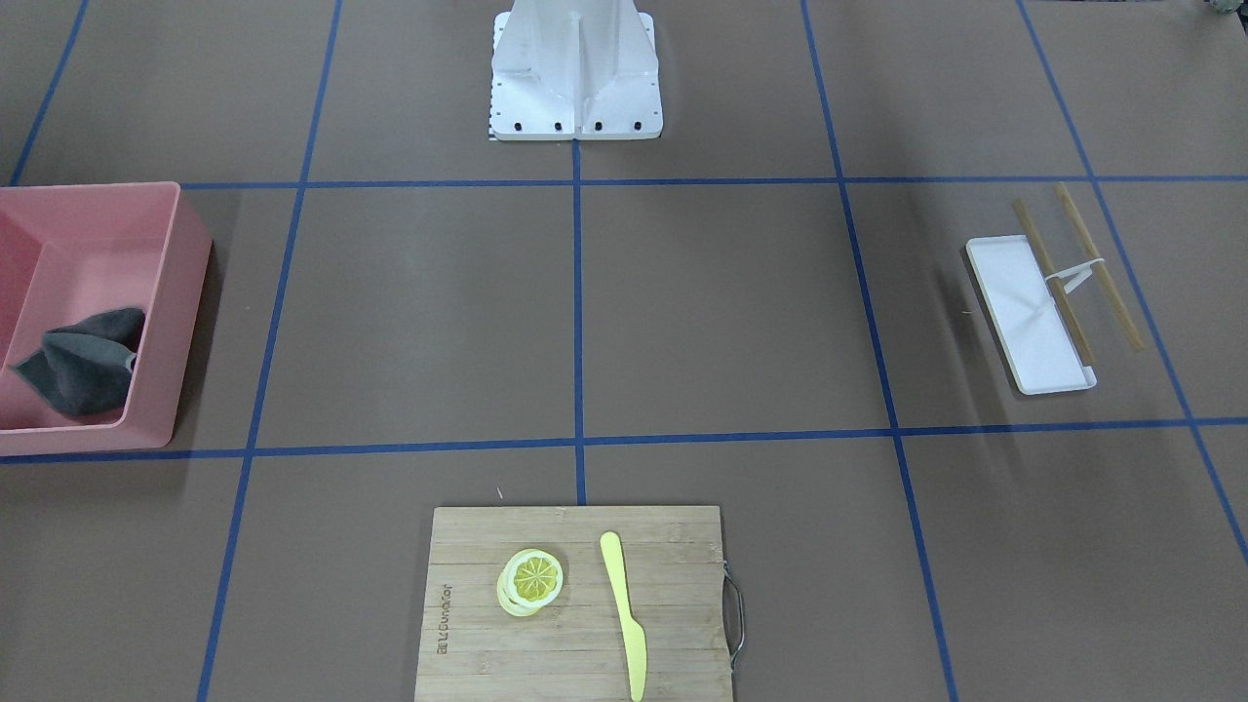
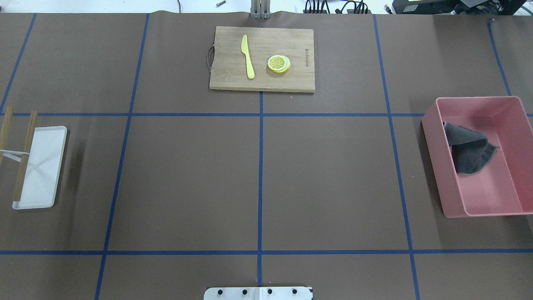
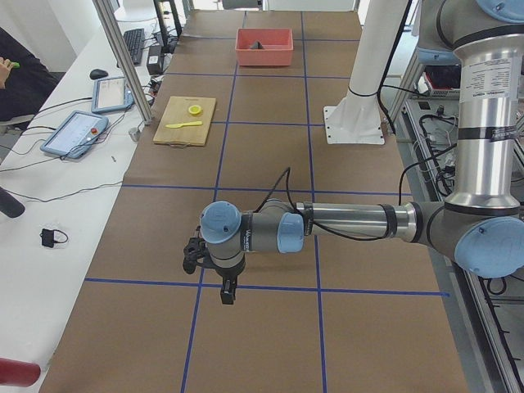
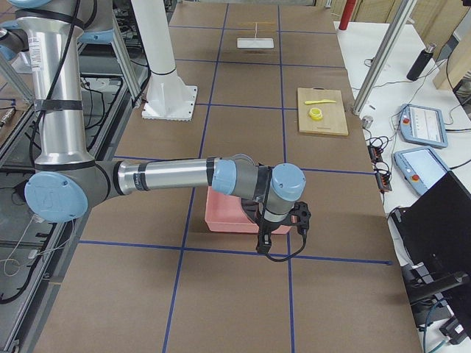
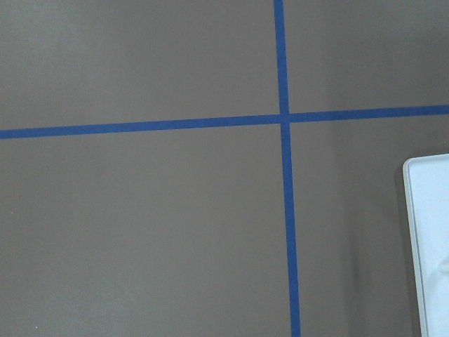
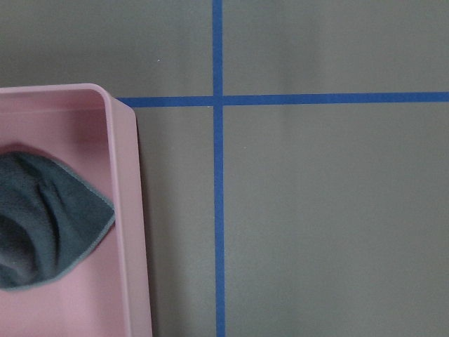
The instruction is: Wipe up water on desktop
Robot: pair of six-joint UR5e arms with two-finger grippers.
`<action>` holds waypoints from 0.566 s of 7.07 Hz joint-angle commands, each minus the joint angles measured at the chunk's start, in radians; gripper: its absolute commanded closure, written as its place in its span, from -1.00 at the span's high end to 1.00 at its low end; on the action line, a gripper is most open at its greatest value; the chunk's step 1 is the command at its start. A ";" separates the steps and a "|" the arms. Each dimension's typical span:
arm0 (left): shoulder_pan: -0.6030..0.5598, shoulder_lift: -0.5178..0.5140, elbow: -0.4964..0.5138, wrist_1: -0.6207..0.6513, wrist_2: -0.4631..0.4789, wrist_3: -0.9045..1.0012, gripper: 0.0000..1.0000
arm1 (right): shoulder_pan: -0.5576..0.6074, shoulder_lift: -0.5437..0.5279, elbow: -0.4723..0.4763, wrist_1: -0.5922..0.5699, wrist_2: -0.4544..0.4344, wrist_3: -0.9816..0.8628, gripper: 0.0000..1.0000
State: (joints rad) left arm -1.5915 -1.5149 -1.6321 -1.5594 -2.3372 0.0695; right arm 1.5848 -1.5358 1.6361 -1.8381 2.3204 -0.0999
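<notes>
The brown desktop (image 2: 187, 183) with blue tape lines shows no water that I can make out. A dark grey cloth (image 2: 468, 150) lies crumpled in a pink bin (image 2: 441, 166) on my right; it also shows in the front-facing view (image 1: 83, 366) and the right wrist view (image 6: 35, 225). My left gripper (image 3: 214, 274) hangs over the desktop in the exterior left view only; I cannot tell if it is open or shut. My right gripper (image 4: 280, 234) hangs just beyond the pink bin (image 4: 228, 217) in the exterior right view only; its state I cannot tell either.
A bamboo cutting board (image 2: 262, 58) with a yellow knife (image 2: 247, 56) and a lemon slice (image 2: 278, 63) lies at the far middle. A white tray (image 2: 41, 166) with two raised wooden bars lies at my left. The robot base (image 1: 575, 68) stands at the near middle.
</notes>
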 commanded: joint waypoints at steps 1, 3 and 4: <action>-0.001 0.002 0.001 0.002 -0.001 0.001 0.97 | 0.009 0.008 -0.035 0.043 -0.004 0.011 1.00; -0.001 0.002 0.003 0.002 -0.001 0.001 0.97 | 0.009 0.028 -0.032 0.045 -0.003 0.009 1.00; 0.001 0.001 0.005 0.002 0.001 0.001 0.97 | 0.009 0.028 -0.038 0.045 -0.003 0.009 1.00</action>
State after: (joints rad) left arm -1.5921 -1.5128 -1.6291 -1.5571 -2.3374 0.0705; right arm 1.5933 -1.5124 1.6034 -1.7943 2.3175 -0.0908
